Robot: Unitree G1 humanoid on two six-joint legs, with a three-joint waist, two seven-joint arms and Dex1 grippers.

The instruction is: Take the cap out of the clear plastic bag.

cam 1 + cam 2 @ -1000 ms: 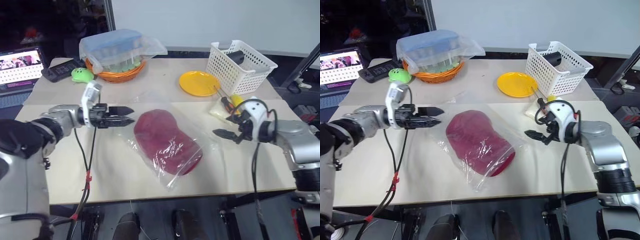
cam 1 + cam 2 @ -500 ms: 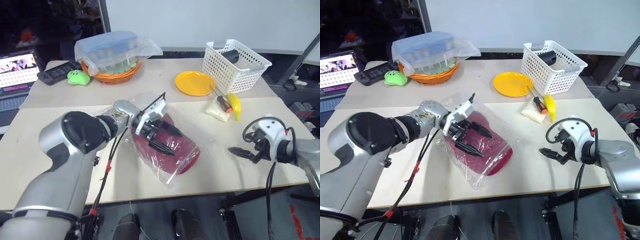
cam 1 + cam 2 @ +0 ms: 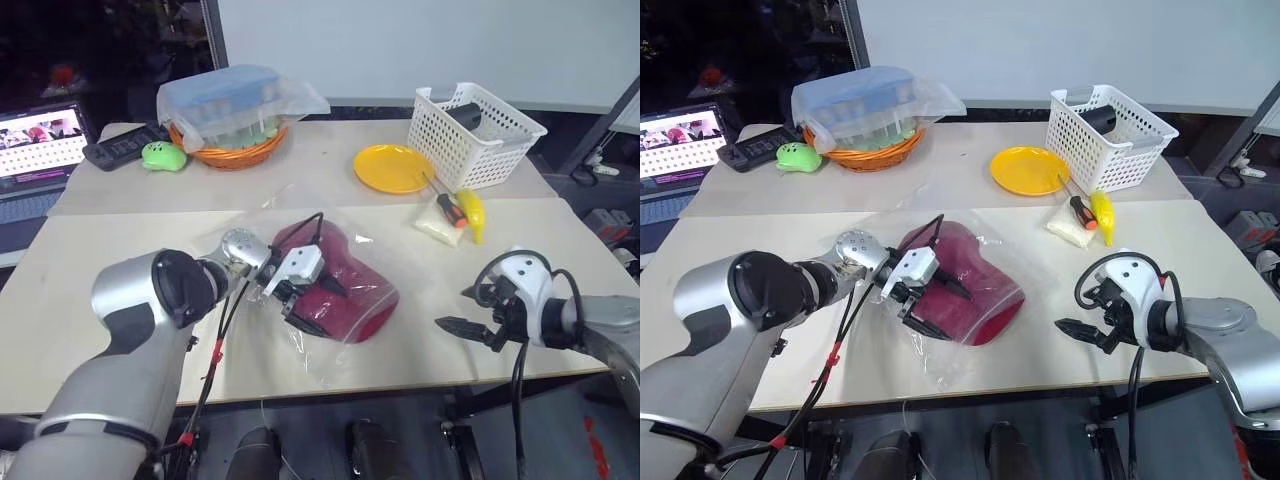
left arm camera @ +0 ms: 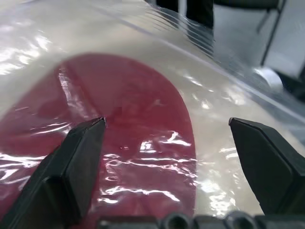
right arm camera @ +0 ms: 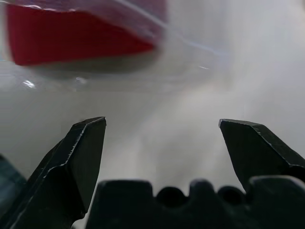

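The dark red cap [image 3: 350, 290] lies inside the clear plastic bag [image 3: 318, 355] in the middle of the table. My left gripper [image 3: 330, 308] is open, pointing right and down, with its fingers spread over the cap's left side against the plastic. In the left wrist view the cap [image 4: 133, 105] under the shiny bag [image 4: 224, 95] fills the space between the fingers of my left gripper [image 4: 167, 124]. My right gripper [image 3: 450, 308] hangs open near the table's front right, a short way right of the bag and touching nothing. The right wrist view shows the cap [image 5: 71, 38] beyond its open fingers.
At the back stand a white basket [image 3: 480, 120], a yellow plate [image 3: 395, 168] and an orange basket with a plastic-wrapped blue-lidded box [image 3: 230, 105]. A screwdriver [image 3: 445, 205], a yellow object [image 3: 470, 213] and a white packet [image 3: 435, 225] lie right of the bag. A green toy [image 3: 160, 155] and laptop [image 3: 40, 150] sit far left.
My left gripper swung right from beside the bag onto the cap and tilted down. The right gripper drew back toward the table's front edge. The bag still lies spread out around the cap.
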